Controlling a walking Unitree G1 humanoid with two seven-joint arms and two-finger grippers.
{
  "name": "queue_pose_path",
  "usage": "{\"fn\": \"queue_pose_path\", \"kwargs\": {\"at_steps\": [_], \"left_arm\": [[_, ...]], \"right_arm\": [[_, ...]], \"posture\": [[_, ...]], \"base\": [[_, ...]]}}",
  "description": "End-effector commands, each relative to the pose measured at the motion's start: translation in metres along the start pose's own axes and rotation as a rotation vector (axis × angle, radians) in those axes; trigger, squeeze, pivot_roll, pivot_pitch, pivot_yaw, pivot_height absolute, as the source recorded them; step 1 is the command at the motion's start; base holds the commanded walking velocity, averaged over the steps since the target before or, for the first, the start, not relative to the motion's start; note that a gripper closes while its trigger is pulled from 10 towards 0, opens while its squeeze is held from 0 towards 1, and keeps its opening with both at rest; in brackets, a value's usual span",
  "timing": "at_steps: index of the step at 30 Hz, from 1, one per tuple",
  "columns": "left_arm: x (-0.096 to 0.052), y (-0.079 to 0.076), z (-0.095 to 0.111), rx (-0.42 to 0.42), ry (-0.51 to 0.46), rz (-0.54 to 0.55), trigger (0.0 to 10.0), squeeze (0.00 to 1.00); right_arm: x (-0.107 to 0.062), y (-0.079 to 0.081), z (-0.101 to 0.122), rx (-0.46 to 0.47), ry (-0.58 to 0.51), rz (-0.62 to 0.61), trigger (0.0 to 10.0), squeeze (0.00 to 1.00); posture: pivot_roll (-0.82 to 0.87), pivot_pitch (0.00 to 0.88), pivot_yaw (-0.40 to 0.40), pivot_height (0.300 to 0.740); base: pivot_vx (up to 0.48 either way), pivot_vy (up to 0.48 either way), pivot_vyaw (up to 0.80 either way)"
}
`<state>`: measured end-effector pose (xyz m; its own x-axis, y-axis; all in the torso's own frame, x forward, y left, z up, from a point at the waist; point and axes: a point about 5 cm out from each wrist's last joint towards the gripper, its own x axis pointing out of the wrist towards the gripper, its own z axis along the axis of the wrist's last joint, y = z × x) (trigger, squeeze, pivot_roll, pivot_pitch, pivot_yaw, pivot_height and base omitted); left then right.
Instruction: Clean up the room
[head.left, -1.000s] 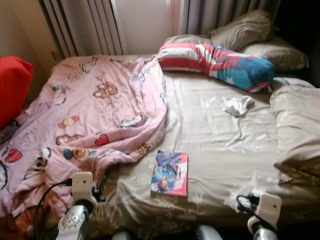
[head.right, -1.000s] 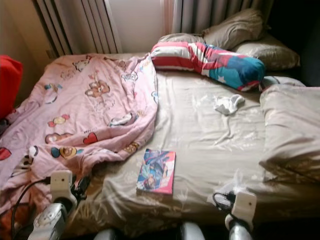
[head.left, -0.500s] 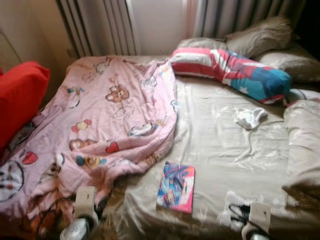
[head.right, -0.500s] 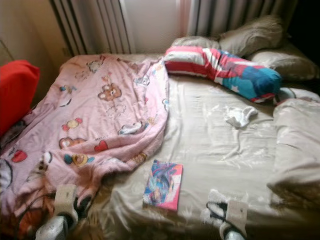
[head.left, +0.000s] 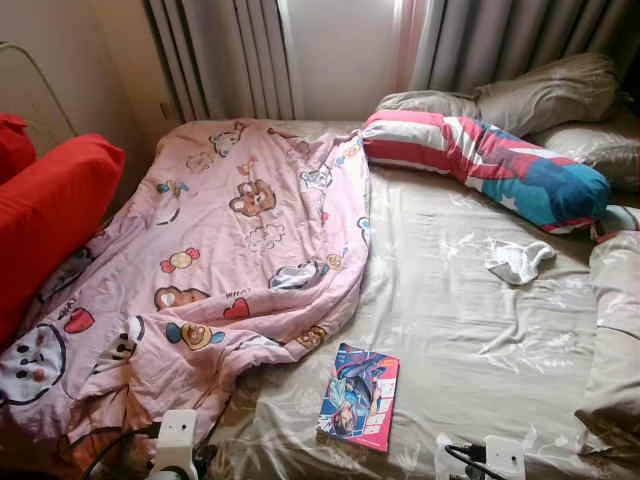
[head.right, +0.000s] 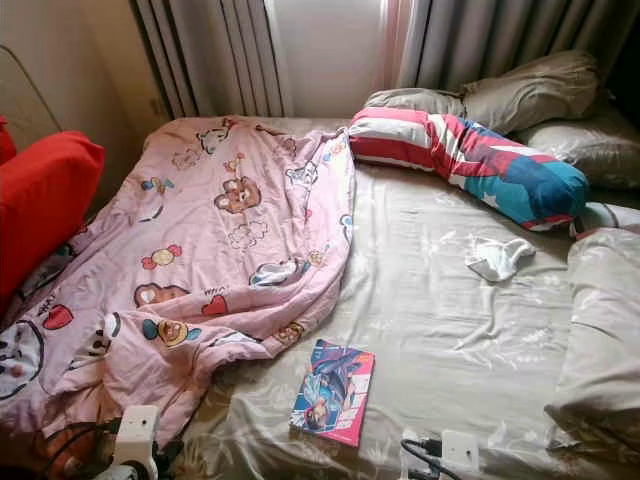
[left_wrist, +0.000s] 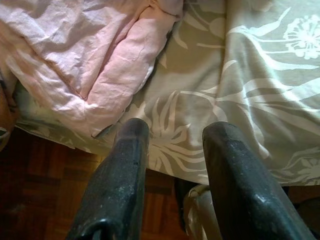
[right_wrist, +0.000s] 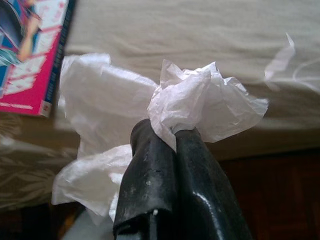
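Plastic, thin and crumpled, is what the right gripper has: its two black fingers are pressed together on a gathered tuft of a white bag, which hangs loose at the foot edge of the bed, just beside a bright comic book. The bag looks nearly weightless and quite limp, so it should lift without effort, though the film is slick (a pinch on a bunched fold, as here, seems safer than on a single layer). The left gripper hovers with its fingers apart and empty over the bed's edge beside the pink cartoon blanket. That blanket would drag soft and bulky; an edge or corner seems the place to take it. A small white cloth lies farther up the sheet, near the striped bolster.
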<state>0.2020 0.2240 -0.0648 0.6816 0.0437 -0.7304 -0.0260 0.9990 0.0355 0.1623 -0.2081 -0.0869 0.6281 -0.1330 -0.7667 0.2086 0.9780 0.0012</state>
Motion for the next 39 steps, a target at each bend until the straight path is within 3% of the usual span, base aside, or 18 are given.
{"fn": "queue_pose_path", "kwargs": {"at_steps": [1,8,16,26,39], "left_arm": [[0.000,-0.001,-0.005,-0.008,0.026,0.008,10.0,0.00],[-0.002,-0.003,-0.012,-0.035,0.050,0.017,10.0,0.00],[-0.002,-0.006,-0.018,-0.027,0.082,0.016,10.0,0.00],[0.004,-0.014,-0.003,-0.028,0.072,0.016,10.0,0.00],[0.002,-0.010,-0.007,-0.061,0.066,0.027,10.0,0.00]], "right_arm": [[0.000,0.001,-0.001,-0.007,0.013,0.022,10.0,0.00],[0.000,-0.004,-0.001,-0.165,0.035,0.061,10.0,0.00],[0.000,-0.010,-0.002,-0.112,0.062,0.029,10.0,0.00],[0.002,-0.009,0.003,-0.090,0.069,0.015,10.0,0.00],[0.003,-0.013,0.006,-0.051,0.075,-0.019,10.0,0.00]], "posture": [[-0.04,0.000,0.005,0.732],[-0.03,0.000,-0.008,0.732],[-0.03,0.000,-0.005,0.732],[-0.03,0.000,-0.005,0.732],[-0.02,0.000,-0.012,0.732]], "base": [[0.000,0.000,0.00],[0.000,0.000,0.00],[0.000,0.000,0.00],[0.000,0.000,0.00],[0.000,0.000,0.00]]}}
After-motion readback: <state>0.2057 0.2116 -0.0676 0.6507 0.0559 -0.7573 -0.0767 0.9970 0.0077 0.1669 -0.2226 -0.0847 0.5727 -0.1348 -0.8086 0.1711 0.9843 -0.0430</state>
